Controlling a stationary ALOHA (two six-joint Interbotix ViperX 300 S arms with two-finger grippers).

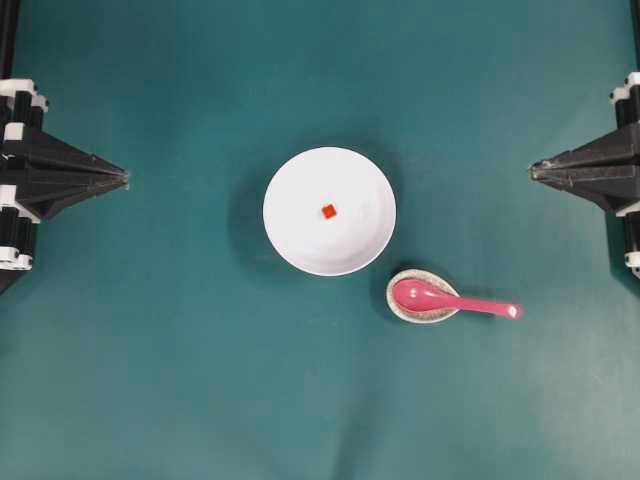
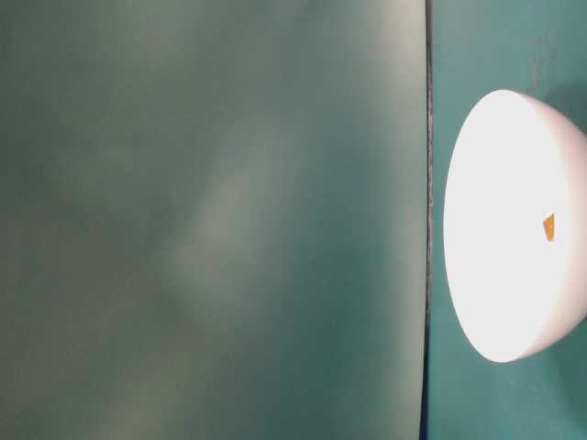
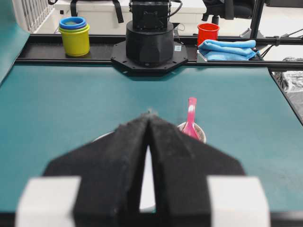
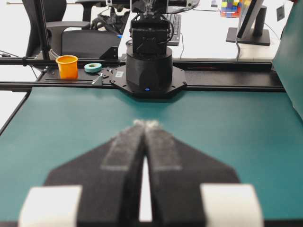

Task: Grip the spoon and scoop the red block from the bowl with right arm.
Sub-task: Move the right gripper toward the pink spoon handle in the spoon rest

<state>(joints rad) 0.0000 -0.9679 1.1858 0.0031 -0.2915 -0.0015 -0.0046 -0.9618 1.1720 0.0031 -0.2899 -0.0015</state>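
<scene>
- Left wrist view: the left gripper (image 3: 149, 116) hides most of the bowl (image 3: 105, 136); only slivers of white show.
- Same view: the dish (image 3: 199, 131) is partly hidden behind that gripper.
- Table-level view: the bowl (image 2: 514, 225) is cut off by the right edge and glares; the block (image 2: 548, 226) is a tiny orange speck.
- Overhead view: both arms run off the side edges.
- Right wrist view: the right gripper (image 4: 146, 124) is blurred.

The bowl (image 1: 329, 211) stands in the middle of the table (image 1: 180, 380), with the red block (image 1: 328, 210) in it. Just beside it, at lower right, the spoon (image 1: 452, 299) lies with its scoop in a small dish (image 1: 424, 296).
</scene>
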